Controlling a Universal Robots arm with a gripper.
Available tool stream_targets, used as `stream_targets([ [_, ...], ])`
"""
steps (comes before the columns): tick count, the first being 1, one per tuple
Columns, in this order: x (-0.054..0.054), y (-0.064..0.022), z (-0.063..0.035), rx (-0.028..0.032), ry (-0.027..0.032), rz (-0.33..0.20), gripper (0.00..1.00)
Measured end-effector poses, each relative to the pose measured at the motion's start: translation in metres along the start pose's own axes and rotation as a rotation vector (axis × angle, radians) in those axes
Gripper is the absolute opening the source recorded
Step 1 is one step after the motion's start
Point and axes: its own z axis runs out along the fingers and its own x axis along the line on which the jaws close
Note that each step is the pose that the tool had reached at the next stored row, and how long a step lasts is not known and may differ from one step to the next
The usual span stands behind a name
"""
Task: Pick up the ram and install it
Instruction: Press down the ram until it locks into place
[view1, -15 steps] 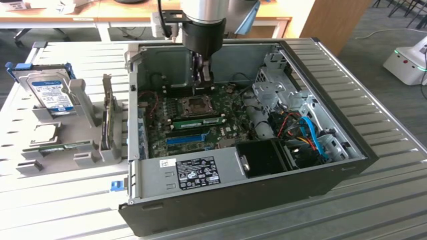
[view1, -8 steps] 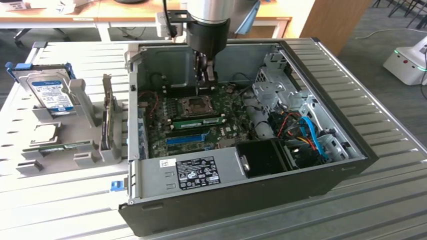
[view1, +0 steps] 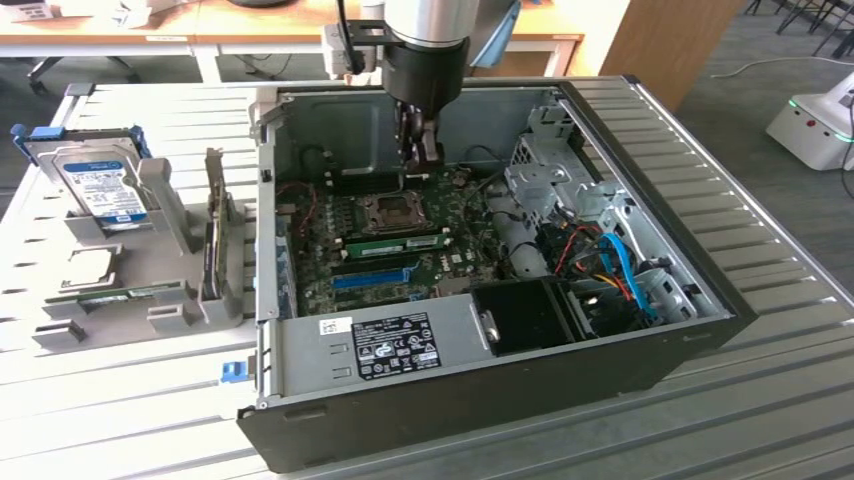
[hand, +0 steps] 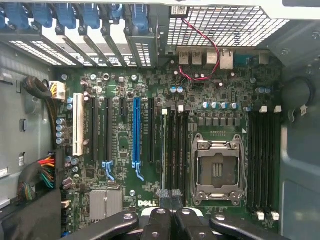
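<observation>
- The jaws (view1: 424, 152) were closed, their dark fingertips (hand: 161, 224) pressed together
- The gripper hung inside the open computer case (view1: 674, 330), above the motherboard (view1: 461, 215) towards the case's far wall, clear of the board
- The ram (view1: 400, 243) stood seated in a memory slot on the motherboard, between the CPU socket (view1: 396, 211) and the blue expansion slot (view1: 370, 277), apart from the jaws
- In the wrist view the ram (hand: 164, 150) appeared edge-on in the slot nearest the expansion slots, beside the CPU socket (hand: 218, 170)
- The case lay on its side in the middle of the slatted metal table (view1: 787, 410)
- A grey holder (view1: 174, 318) sat near the table's edge on the exterior view's left, beside the case
- A blue-labelled hard drive (view1: 102, 190) stood upright in the holder, and a second green stick (view1: 127, 295) lay low in it, nearer the table's front edge
</observation>
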Motion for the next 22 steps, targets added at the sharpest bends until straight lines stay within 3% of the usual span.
stream_targets([
  [18, 0.0000, 0.0000, 0.0000, 0.0000, 0.0000, 0.004, 0.10],
  [22, 0.0000, 0.0000, 0.0004, 0.0000, -0.0005, 0.064, 0.10],
])
